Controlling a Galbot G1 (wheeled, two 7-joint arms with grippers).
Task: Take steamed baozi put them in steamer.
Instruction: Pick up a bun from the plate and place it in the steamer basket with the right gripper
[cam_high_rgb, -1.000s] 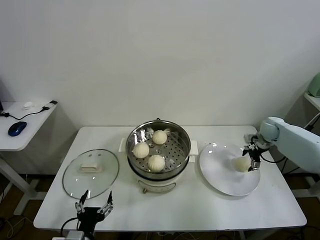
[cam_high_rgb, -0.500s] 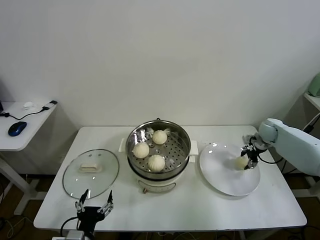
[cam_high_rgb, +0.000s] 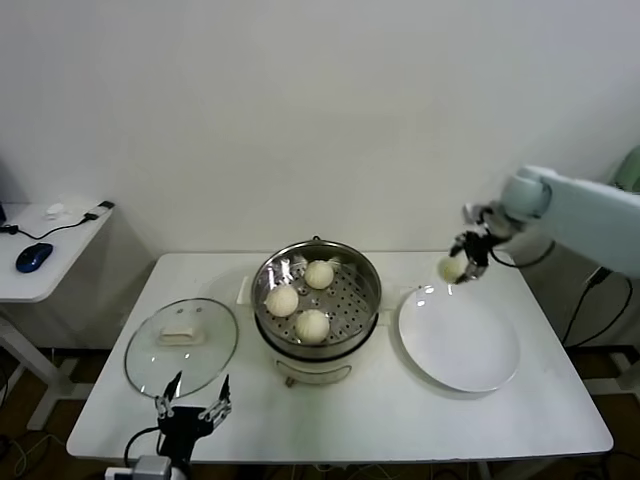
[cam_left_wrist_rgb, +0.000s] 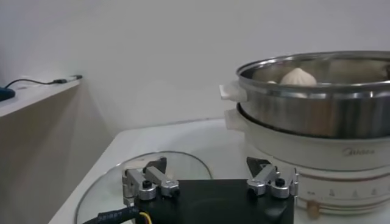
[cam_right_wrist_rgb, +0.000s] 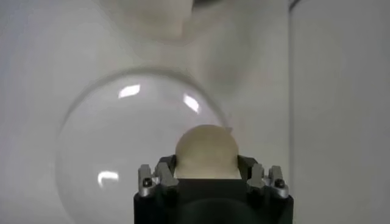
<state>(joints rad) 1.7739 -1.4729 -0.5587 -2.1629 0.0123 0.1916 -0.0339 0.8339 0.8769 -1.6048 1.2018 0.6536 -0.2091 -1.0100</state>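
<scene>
1. I see one white table (cam_high_rgb: 400, 420) carrying all the work items.
2. One steamer (cam_high_rgb: 317, 305) stands at the table's centre. Its perforated tray holds three steamed baozi (cam_high_rgb: 312, 325); they sit near one another, apart from the rim.
3. One white plate (cam_high_rgb: 470, 350) lies just beside the steamer on the robot's right side. It is now bare; one second ago a bun rested on it.
4. One glass lid (cam_high_rgb: 182, 345) lies flat on the table at the steamer's left side.
5. The right gripper (cam_high_rgb: 465, 258) is raised above the far edge of the plate, between plate and wall. One second ago it sat low at the plate's right side.
6. The right gripper's fingers (cam_right_wrist_rgb: 159, 180) are closed around the fourth bun (cam_high_rgb: 451, 268), which hangs clear of the plate and well apart from the steamer. In the right wrist view this bun (cam_right_wrist_rgb: 206, 152) fills the gap between the fingers, with the plate (cam_right_wrist_rgb: 103, 140) below it.
7. The left gripper (cam_high_rgb: 190, 410) hovers well above the table's near edge, just in front of the lid. Its fingers (cam_left_wrist_rgb: 146, 182) are spread wide and hold nothing.
8. Bun count: four in total, three in the steamer, one in the right gripper.
</scene>
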